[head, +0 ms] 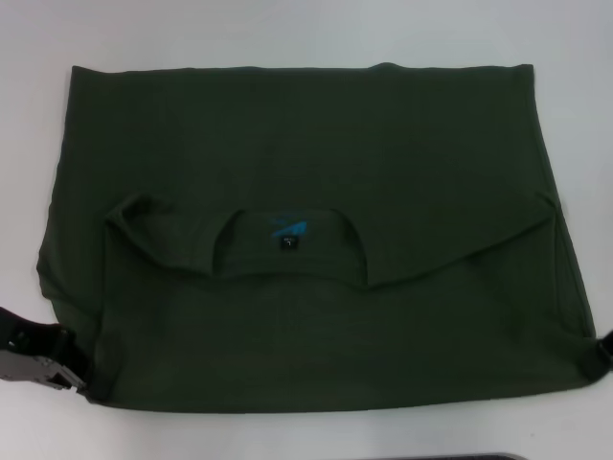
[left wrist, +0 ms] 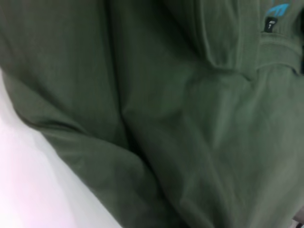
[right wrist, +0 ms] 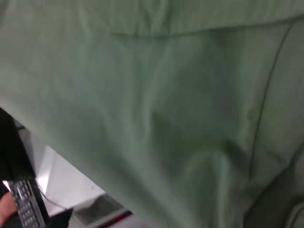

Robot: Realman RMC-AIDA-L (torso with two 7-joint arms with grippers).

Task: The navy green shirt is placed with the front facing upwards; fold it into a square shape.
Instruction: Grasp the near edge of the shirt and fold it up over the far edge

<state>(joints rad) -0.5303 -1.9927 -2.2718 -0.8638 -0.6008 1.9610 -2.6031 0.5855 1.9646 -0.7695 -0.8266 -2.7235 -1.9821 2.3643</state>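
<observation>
The navy green shirt lies flat across the table as a wide rectangle. Its collar part is folded toward me, so the neck opening and the small black neck tag with blue print sit in the middle. That tag also shows in the left wrist view as the neck tag. My left gripper sits at the shirt's near left corner, touching the cloth edge. My right gripper is only a sliver at the shirt's near right edge. Both wrist views are filled with green cloth.
A white table surrounds the shirt, with bare strips at the far side and near the front edge. A dark strip shows at the front edge. A dark device appears below the cloth in the right wrist view.
</observation>
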